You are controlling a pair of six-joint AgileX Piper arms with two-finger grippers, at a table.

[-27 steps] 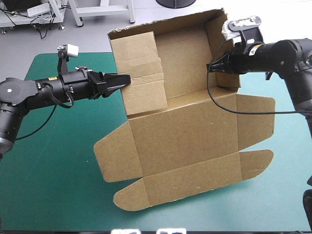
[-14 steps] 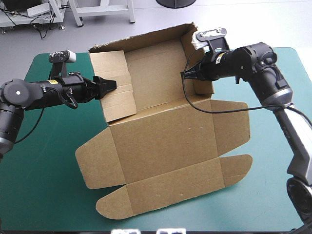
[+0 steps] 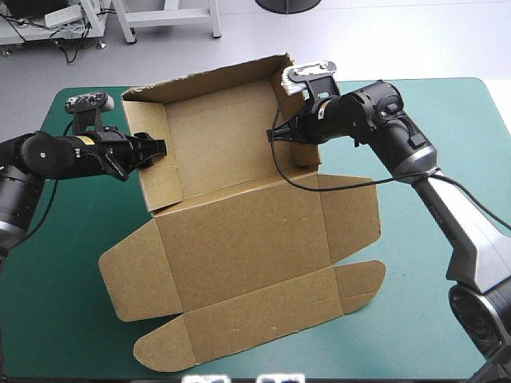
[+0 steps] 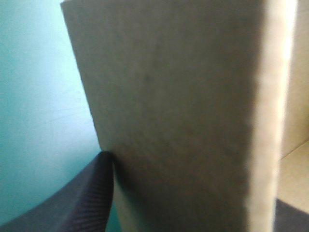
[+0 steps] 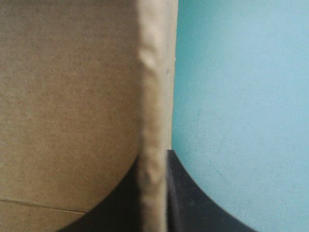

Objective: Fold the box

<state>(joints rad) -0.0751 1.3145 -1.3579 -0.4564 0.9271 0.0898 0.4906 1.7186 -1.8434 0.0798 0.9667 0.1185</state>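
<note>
Since earlier, the box (image 3: 239, 247) has shifted left. My left gripper (image 3: 157, 150) stands open around its left wall, my right gripper (image 3: 274, 136) pinches its right.

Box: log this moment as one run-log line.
box: side walls raised, front panels flat on teal-green cover | left jaws: open around left wall | right jaws: shut on right wall | status: fold unfinished

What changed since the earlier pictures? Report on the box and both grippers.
The box has been dragged across the teal-green table toward its left edge. The left gripper drew back with the left wall, which now looks more upright. The right gripper reached across with the right wall. Unchanged: the right gripper shut on its wall, and the lid flat on the near side.
</note>
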